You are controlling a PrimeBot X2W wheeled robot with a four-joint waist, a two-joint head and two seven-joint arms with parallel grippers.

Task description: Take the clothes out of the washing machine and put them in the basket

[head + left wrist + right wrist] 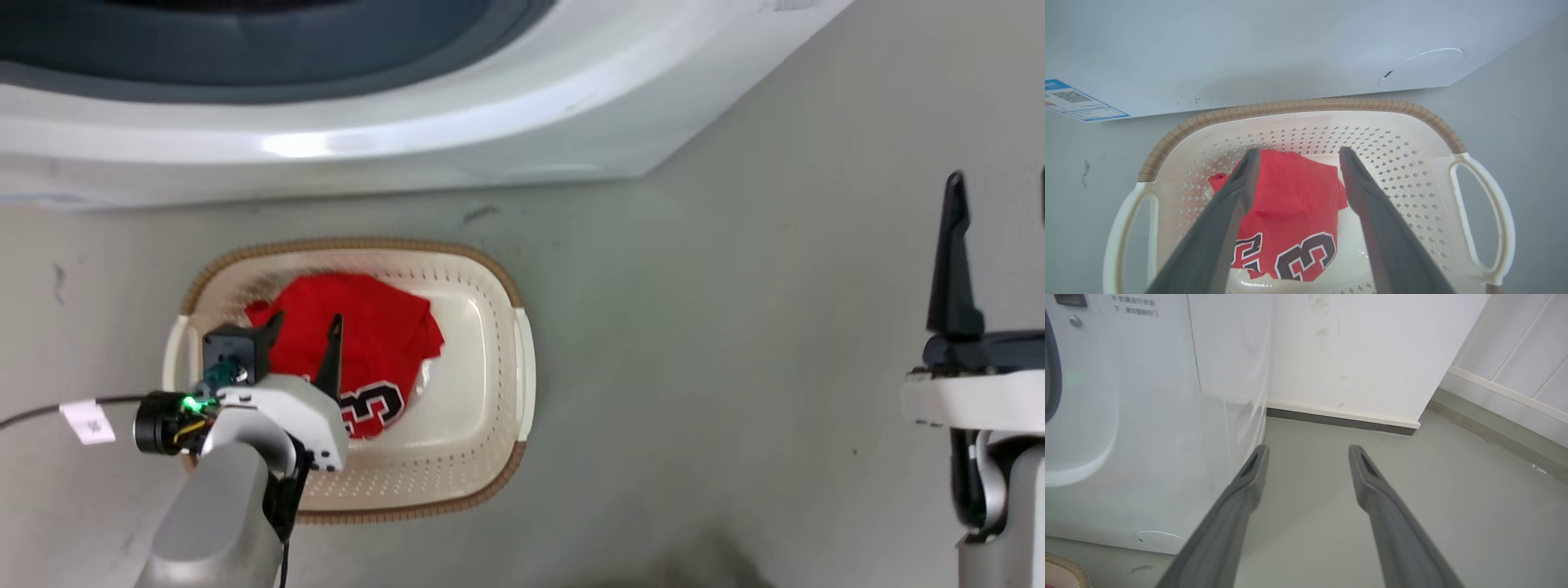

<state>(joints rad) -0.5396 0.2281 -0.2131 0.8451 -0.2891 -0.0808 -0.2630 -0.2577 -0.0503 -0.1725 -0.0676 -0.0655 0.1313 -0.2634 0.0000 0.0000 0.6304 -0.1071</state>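
Jersey (1290,204) is seen in the basket (1331,104) directly below the left gripper (1295,152), spread wide and empty; the right gripper (1308,447), likewise parted, is held well apart.

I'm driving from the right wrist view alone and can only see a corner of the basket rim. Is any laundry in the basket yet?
Observer: Yes. A red jersey with a black-and-white number lies in the basket, toward its left side.
Operator: Is the other arm gripping it?
Observer: No. The left gripper is over the jersey with its fingers spread, not pinching any cloth.
Operator: Where does that basket stand?
Observer: Right in front of the washing machine, with a strip of grey floor between them.
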